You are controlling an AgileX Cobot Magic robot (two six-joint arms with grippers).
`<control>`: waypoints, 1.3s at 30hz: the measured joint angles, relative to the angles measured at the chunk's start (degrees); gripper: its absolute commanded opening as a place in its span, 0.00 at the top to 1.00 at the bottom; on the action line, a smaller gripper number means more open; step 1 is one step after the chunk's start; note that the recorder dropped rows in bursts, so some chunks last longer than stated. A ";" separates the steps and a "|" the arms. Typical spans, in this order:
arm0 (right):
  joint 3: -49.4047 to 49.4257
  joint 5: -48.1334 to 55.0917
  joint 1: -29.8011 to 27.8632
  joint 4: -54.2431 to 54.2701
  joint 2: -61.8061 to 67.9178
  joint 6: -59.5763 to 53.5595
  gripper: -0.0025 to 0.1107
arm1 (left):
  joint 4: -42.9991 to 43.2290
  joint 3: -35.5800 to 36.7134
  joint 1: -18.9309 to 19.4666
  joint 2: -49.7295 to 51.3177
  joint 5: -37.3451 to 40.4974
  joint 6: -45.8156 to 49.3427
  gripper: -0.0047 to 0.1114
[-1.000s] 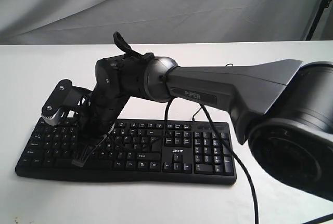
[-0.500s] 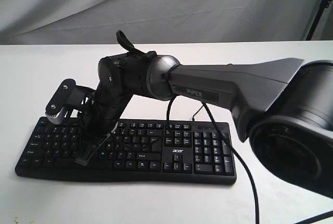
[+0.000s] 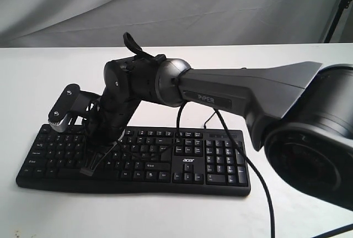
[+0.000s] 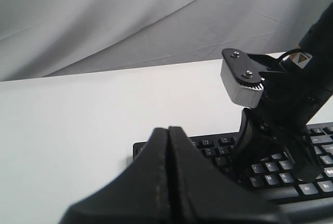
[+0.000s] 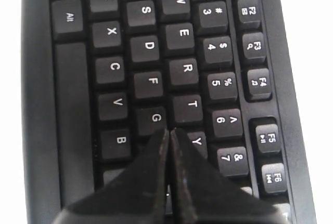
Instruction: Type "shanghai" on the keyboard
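The black keyboard (image 3: 187, 163) lies flat on the white table, its "acer" logo beside the number pad. My right gripper (image 3: 88, 170) reaches across to the keyboard's left half, shut and empty, tip down at the letter keys. In the right wrist view the shut right gripper (image 5: 169, 130) points between the G key (image 5: 155, 117) and the Y key (image 5: 196, 141), hiding the key beneath it. My left gripper (image 4: 168, 129) is shut and empty, hovering off the keyboard's (image 4: 208, 143) end; it does not show in the exterior view.
The right arm's long grey link (image 3: 248, 91) spans above the keyboard's right half. A black cable (image 3: 256, 180) hangs from it across the number pad side. White table (image 3: 44, 72) surrounds the keyboard; a grey cloth backdrop (image 3: 220, 6) stands behind.
The right arm shifted slightly to the right along the keyboard between one second ago and half a second ago, then held still. Both grippers stay shut.
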 measured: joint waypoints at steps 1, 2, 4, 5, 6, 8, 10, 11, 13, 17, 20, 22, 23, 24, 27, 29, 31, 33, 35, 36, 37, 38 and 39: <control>0.00 0.00 0.00 0.00 0.00 0.00 0.98 | 0.00 0.00 0.00 0.00 0.00 0.00 0.96; 0.00 0.00 0.00 0.00 0.00 0.00 0.98 | 0.00 0.00 0.00 0.00 0.00 0.00 0.96; 0.00 0.00 0.00 0.00 0.00 0.00 0.98 | 0.00 0.00 0.00 0.00 0.00 0.00 0.96; 0.00 0.00 0.00 0.00 0.11 0.00 0.98 | 0.00 0.00 0.00 0.00 0.00 0.00 0.96; 0.00 0.00 0.00 0.00 0.25 0.00 0.98 | 0.00 0.00 0.00 0.00 0.00 0.00 0.96; 0.00 0.00 0.00 0.23 0.66 0.00 0.98 | 0.00 0.00 0.00 0.00 0.00 0.00 0.96; 0.00 -0.10 0.00 0.46 0.77 0.00 0.98 | 0.00 0.00 0.00 0.00 0.00 0.00 0.96; 0.00 -0.10 0.00 0.61 0.77 0.00 0.98 | 0.00 0.00 0.00 0.00 0.00 0.00 0.96; 0.00 -0.10 0.00 0.68 0.77 0.00 0.98 | 0.00 0.00 0.00 0.00 0.00 0.00 0.96; 0.00 -0.10 0.00 0.68 0.77 0.00 0.98 | 0.00 0.00 0.00 0.00 0.00 0.00 0.96; 0.00 -0.41 0.00 0.68 0.53 0.00 0.98 | 0.00 0.00 0.00 0.00 0.00 0.00 0.96; -0.28 -0.67 0.13 0.68 0.52 -0.02 0.98 | 0.00 0.00 0.00 0.00 0.00 0.00 0.96; -0.82 -0.78 0.23 0.68 0.52 -0.02 0.98 | 0.00 0.00 0.00 0.00 0.00 0.00 0.96; -1.61 -0.79 0.34 0.68 0.52 -0.02 0.98 | 0.00 0.00 0.00 0.00 0.00 0.00 0.96; -4.85 -1.02 1.21 0.58 0.64 -0.02 0.98 | 0.00 0.00 0.00 0.00 0.00 0.00 0.96; -7.90 -1.14 1.92 0.58 1.60 0.41 0.98 | 0.00 0.00 0.00 0.00 0.00 0.00 0.96; -11.87 -0.76 2.55 0.58 3.51 1.19 0.98 | 0.00 0.00 0.00 0.00 0.00 0.00 0.96; -17.09 1.15 3.02 0.69 6.72 1.85 0.98 | 0.00 0.00 0.00 0.00 0.00 0.00 0.96; -22.60 4.07 3.40 0.67 10.48 2.35 0.98 | 0.00 0.00 0.00 0.00 0.00 0.00 0.96; -25.24 5.35 3.40 0.67 11.94 2.46 0.98 | 0.00 0.00 0.00 0.00 0.00 0.00 0.96; -27.30 6.22 3.52 0.67 13.62 2.75 0.98 | 0.00 0.00 0.00 0.00 0.00 0.00 0.96; -30.20 7.36 3.52 0.67 15.05 3.02 0.98 | 0.00 0.00 0.00 0.00 0.00 0.00 0.96; -31.99 8.14 3.62 0.67 16.21 3.42 0.98 | 0.00 0.00 0.00 0.00 0.00 0.00 0.96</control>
